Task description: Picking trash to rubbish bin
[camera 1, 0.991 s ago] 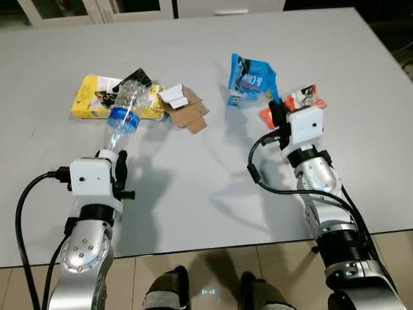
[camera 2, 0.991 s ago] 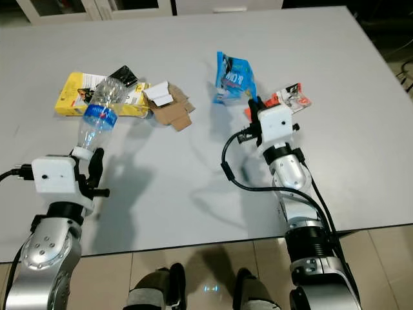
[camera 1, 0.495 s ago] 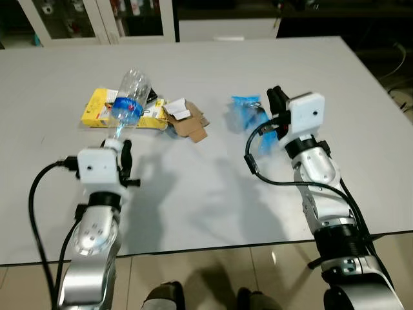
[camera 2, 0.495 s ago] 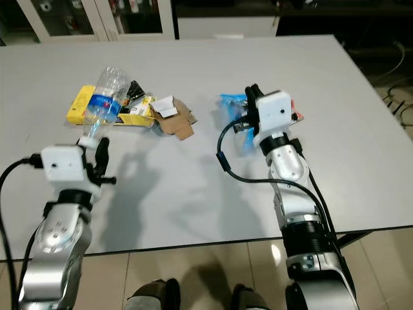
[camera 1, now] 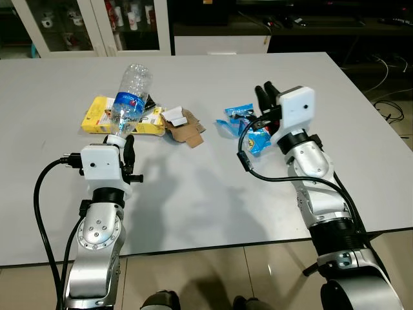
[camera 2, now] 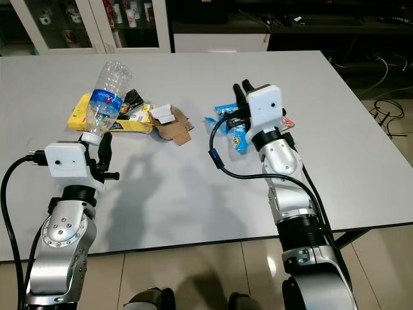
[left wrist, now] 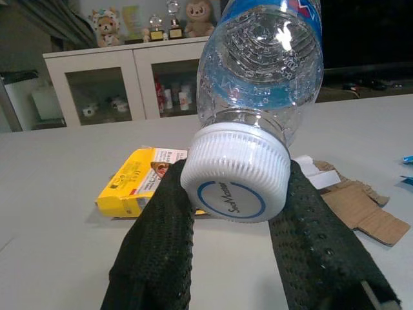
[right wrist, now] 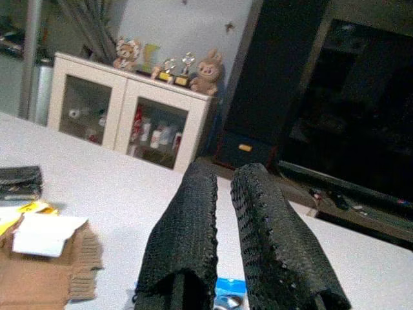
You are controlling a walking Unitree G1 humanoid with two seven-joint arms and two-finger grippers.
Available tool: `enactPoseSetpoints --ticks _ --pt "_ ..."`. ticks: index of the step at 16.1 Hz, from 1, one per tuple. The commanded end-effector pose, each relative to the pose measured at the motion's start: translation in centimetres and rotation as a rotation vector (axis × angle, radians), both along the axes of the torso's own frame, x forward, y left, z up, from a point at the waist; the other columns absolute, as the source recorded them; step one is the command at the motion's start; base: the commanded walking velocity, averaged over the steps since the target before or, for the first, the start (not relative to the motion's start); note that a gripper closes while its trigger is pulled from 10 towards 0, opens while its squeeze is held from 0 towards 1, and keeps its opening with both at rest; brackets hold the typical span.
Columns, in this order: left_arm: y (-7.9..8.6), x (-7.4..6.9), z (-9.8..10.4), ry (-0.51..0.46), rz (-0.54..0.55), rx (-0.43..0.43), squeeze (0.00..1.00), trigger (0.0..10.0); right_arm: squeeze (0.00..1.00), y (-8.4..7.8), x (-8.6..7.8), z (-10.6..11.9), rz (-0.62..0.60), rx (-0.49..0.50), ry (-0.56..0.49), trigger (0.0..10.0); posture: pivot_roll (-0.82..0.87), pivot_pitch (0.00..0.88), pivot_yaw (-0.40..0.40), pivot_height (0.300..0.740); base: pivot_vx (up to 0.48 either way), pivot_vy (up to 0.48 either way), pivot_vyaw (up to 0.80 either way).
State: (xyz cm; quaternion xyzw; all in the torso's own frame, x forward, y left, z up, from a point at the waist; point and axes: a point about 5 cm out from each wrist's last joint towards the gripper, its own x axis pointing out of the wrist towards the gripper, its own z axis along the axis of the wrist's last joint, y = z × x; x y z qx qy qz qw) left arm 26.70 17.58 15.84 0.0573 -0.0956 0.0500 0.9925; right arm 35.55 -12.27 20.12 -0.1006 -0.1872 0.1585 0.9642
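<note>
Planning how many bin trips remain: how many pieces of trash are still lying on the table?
At least 4: yellow box, brown cardboard, blue wrapper and red wrapper near the right tool. More may be hidden.

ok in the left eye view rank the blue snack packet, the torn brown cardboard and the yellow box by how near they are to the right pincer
1. Crumpled blue snack packet, on the table just below the right pincer.
2. Torn brown cardboard piece, mid-table, toward the robot's left.
3. Flat yellow box, farthest left, behind the clear plastic bottle.

Left gripper holds a clear plastic bottle upside down above the grey table; right gripper raised over a blue wrapper
</note>
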Motion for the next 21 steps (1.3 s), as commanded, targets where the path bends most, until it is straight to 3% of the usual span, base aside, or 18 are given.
enactPoseSetpoints --ticks 1,5,12,15,20,21 --pt "0.0 0.0 -0.1 0.000 0.011 0.003 0.00 10.0 1.00 0.0 0.6 -0.6 0.026 -0.040 0.063 10.0 0.01 0.068 0.008 0.740 0.000 0.000 0.00" --pt "0.0 -0.2 -0.4 0.006 0.010 0.002 0.00 10.0 1.00 -0.5 1.6 -1.4 0.069 -0.123 0.156 10.0 0.01 0.078 0.007 0.740 0.000 0.000 0.00" --pt "0.0 -0.5 -0.8 0.035 0.000 -0.006 0.00 10.0 1.00 -2.4 2.5 -3.0 -0.004 -0.179 0.262 10.0 0.02 0.095 0.009 0.740 0.000 0.000 0.00" --pt "-0.6 -0.8 -1.6 0.102 -0.074 -0.033 0.00 10.0 1.00 -3.2 2.7 -4.0 -0.024 -0.104 0.354 10.0 0.02 0.106 0.012 0.740 0.000 0.000 0.00" --pt "-1.3 -1.8 -2.4 0.185 -0.152 -0.059 0.00 10.0 1.00 -3.8 2.8 -4.5 -0.051 -0.067 0.380 10.0 0.03 0.127 0.015 0.740 0.000 0.000 0.00" --pt "-1.3 -2.2 -2.7 0.201 -0.153 -0.059 0.00 10.0 1.00 -4.0 2.8 -4.6 -0.051 0.002 0.391 10.0 0.04 0.134 0.017 0.740 0.000 0.000 0.00"
